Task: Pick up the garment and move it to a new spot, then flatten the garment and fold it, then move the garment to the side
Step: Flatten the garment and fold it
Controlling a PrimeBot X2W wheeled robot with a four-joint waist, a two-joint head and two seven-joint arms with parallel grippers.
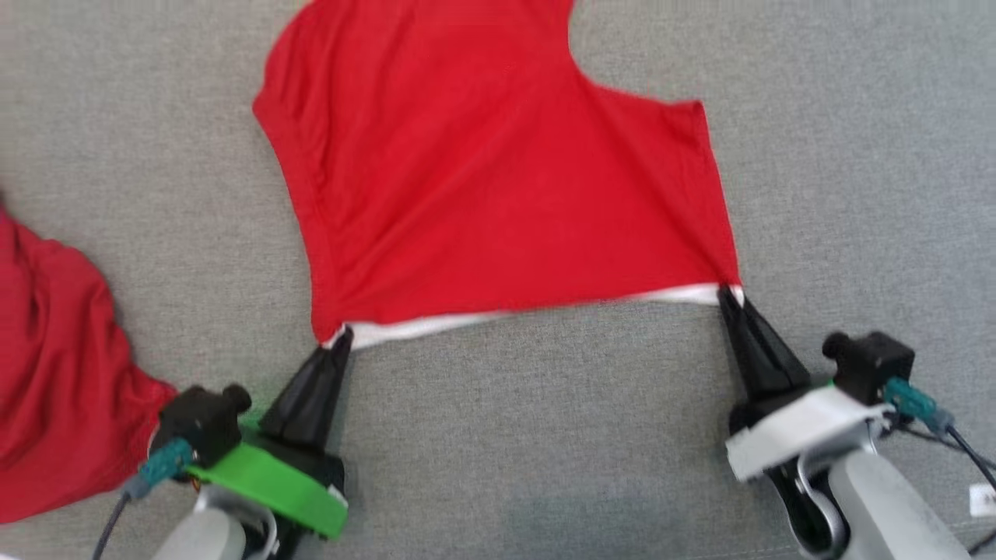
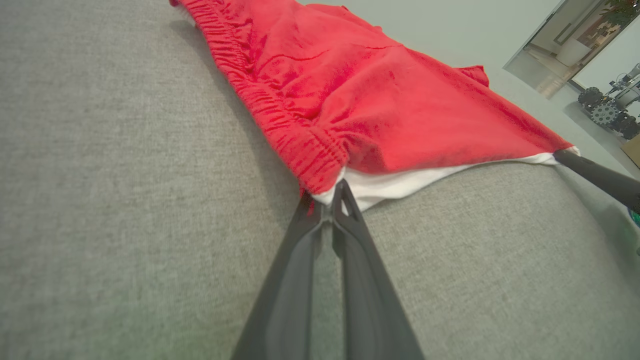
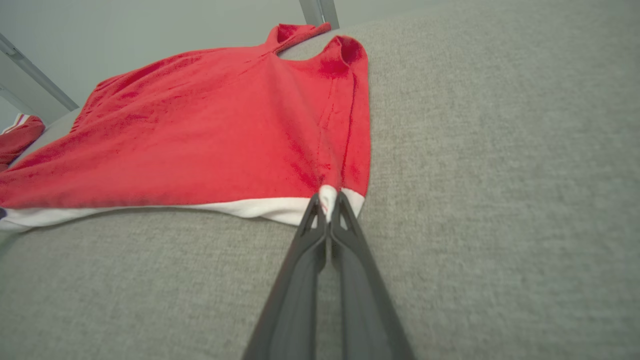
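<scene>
Fingers (image 1: pixel 311 393) of the left gripper (image 1: pixel 342 340) and right gripper (image 1: pixel 730 295) are clamping the ends of the white side stripe of the red garment (image 1: pixel 498 194), which is lying flat on the grey surface (image 1: pixel 856 155), striped side stretching crosswise, waistband end pointing to the left.

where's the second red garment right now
Head view, left edge: the second red garment lies bunched on the grey surface, just left of the left claw.
</scene>
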